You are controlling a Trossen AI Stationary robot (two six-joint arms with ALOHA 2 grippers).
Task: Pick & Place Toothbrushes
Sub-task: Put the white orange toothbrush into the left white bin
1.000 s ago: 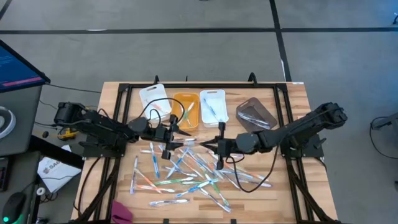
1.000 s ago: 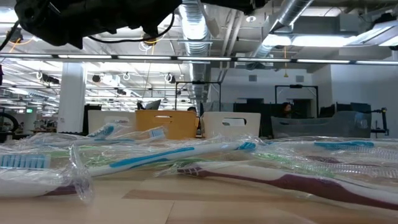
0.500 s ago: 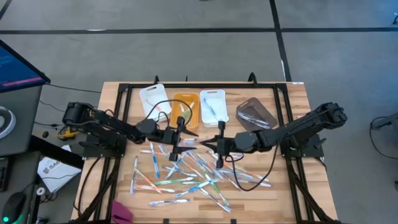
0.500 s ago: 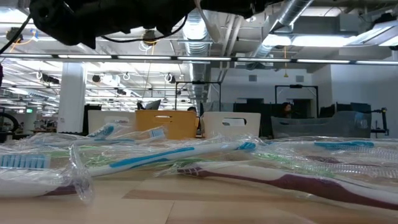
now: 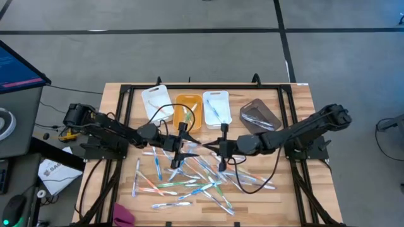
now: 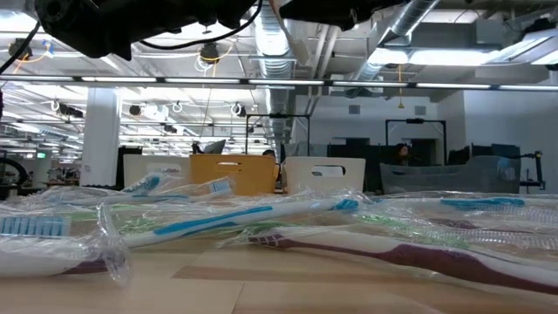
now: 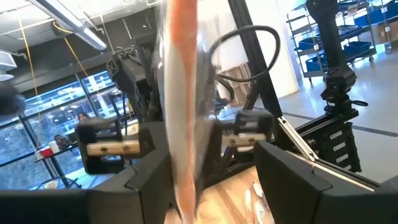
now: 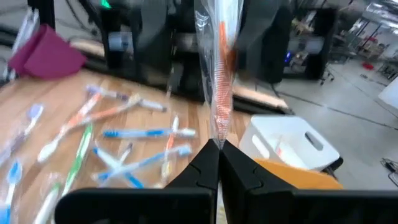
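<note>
Orange-pink and sealed in a clear wrapper, one toothbrush is seen standing upright — long axis vertical — pinched at its lower end by the clenched right gripper above the middle of the table. The same orange brush is seen upright between the spread fingers of the left gripper; that gripper has not closed on it yet. The loose toothbrushes — mostly blue and white — are scattered flat below, before the bins.

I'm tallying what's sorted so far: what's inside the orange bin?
The orange bin holds a couple of toothbrushes; the left arm's cable covers part of it, so an exact count isn't possible.
</note>
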